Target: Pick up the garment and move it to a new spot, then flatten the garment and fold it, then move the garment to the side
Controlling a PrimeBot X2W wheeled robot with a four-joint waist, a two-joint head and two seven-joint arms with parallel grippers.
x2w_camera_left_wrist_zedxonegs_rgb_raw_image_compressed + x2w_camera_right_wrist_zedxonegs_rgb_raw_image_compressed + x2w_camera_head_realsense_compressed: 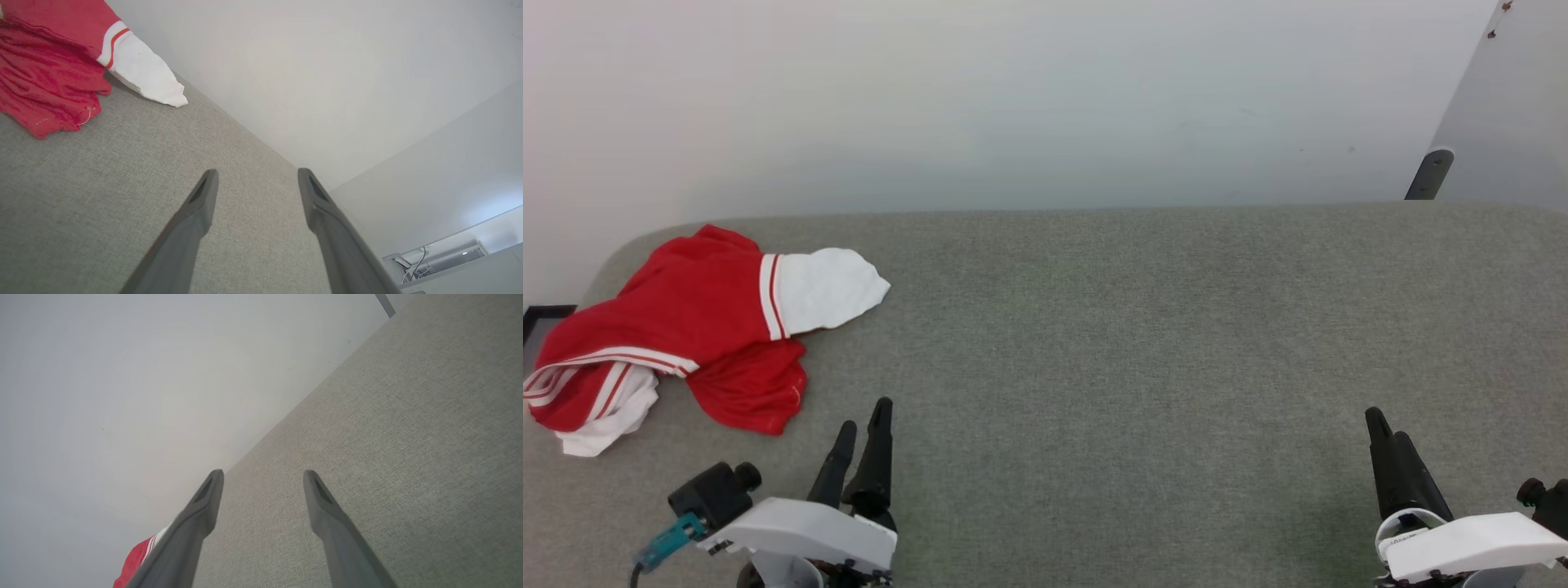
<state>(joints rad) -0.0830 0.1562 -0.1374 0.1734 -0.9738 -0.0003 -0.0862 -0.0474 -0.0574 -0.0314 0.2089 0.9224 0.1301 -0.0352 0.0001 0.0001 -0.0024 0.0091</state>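
Two hands hang low over a grey tabletop point(1135, 367), neither holding anything. The left hand point(866, 413) is at the lower left of the head view, its fingers spread apart and pointing away from the robot. In its own wrist view the left hand point(257, 173) shows bare grey cloth between the two dark fingers. The right hand point(1384, 425) is at the lower right, well apart from the left. From the head its fingers overlap, but its wrist view shows the right hand point(262, 473) spread just as wide, over bare tabletop.

The garment point(686, 318) lies crumpled in a heap at the left end of the tabletop, near the rounded corner. It is ahead of the left hand and not touching it. It is red, with one white sleeve point(825, 287) end sticking out toward the middle, edged by red-and-white stripes. More striped trim and white cloth show at its near-left edge. A pale wall point(1013, 98) runs behind the tabletop's far edge.
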